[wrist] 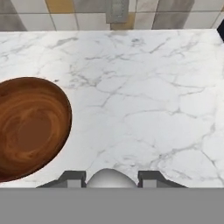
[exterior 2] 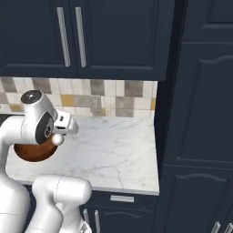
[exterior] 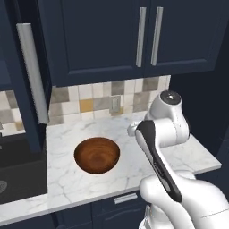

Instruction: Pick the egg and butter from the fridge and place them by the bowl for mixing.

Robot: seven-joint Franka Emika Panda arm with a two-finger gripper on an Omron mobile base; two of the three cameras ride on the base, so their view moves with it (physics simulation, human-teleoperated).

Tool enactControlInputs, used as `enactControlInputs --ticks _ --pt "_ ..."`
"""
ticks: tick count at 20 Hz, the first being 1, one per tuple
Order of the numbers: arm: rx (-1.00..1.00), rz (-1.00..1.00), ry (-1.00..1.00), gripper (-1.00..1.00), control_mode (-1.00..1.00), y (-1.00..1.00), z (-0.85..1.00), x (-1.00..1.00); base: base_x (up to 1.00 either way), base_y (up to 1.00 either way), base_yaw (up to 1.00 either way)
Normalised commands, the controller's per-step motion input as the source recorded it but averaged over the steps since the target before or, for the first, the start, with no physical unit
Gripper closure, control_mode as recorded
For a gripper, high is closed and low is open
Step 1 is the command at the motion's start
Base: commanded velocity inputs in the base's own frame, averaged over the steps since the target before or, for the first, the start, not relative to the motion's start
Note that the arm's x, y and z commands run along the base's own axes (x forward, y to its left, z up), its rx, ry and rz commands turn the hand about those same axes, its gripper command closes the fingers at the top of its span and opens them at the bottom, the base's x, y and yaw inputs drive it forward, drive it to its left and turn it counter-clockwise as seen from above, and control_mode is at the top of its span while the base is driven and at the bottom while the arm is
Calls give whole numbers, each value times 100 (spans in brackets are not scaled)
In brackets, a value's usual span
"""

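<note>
Gripper was clamped on the egg, hanging over marble counter just beside the bowl. Risk, I'd say: released from height, the round egg could roll toward the counter edge.

Bowl cut off at left edge

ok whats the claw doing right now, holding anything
claw: closed on the egg, above the counter beside the bowl
</note>
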Motion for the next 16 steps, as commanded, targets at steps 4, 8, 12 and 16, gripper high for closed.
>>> enactControlInputs --ticks 4,8,12,16 --pt "0 3 12 100 -100 -7 -41 100 0 0 0" --pt "0 1 15 100 -100 0 -49 100 0 0 0" --pt "0 1 11 100 -100 0 -47 98 0 0 0" --pt "-3 2 12 100 -100 24 -58 59 0 0 0"
